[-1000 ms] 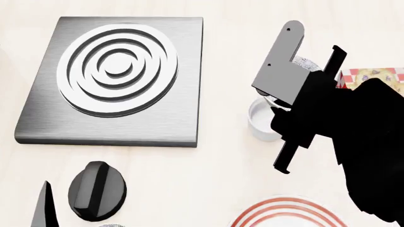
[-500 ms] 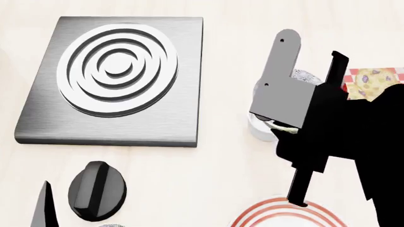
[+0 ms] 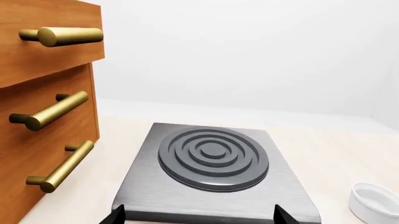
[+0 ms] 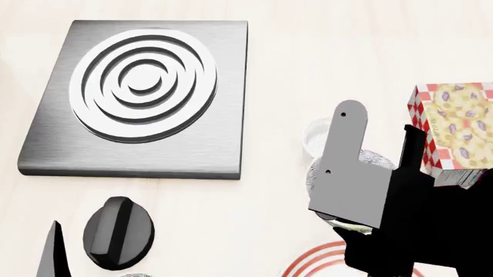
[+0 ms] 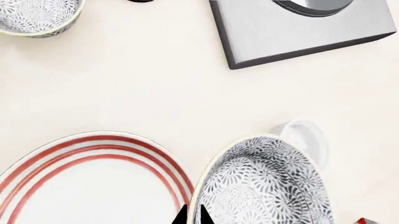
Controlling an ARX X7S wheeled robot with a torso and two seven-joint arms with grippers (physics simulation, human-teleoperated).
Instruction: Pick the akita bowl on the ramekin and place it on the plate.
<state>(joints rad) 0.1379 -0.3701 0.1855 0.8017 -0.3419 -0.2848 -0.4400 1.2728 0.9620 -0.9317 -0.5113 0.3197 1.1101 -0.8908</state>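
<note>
The akita bowl [image 5: 268, 186], grey-and-white speckled, hangs off the ramekin with my right gripper [image 5: 192, 217] shut on its rim. In the head view the bowl [image 4: 376, 159] peeks out behind the grey gripper body, just nearer than the white ramekin [image 4: 313, 137], which stands empty [image 5: 307, 136]. The red-ringed plate [image 5: 93, 182] lies right beside the bowl, its rim touching or nearly under the bowl's edge; its rings [image 4: 320, 259] show at the head view's bottom edge. My left gripper [image 3: 198, 217] is open, facing the stove plate.
A grey burner plate [image 4: 138, 98] with raised rings fills the left. A black knob [image 4: 117, 232] lies near it. A red-checked box [image 4: 453, 130] stands at the right. A second speckled bowl [image 5: 37, 16] sits apart. Wooden drawers [image 3: 44, 116] with brass handles flank the left arm.
My right gripper has carried the akita bowl away from the ramekin toward the plate, uncovering the ramekin and the checked box. The left arm has not moved.
</note>
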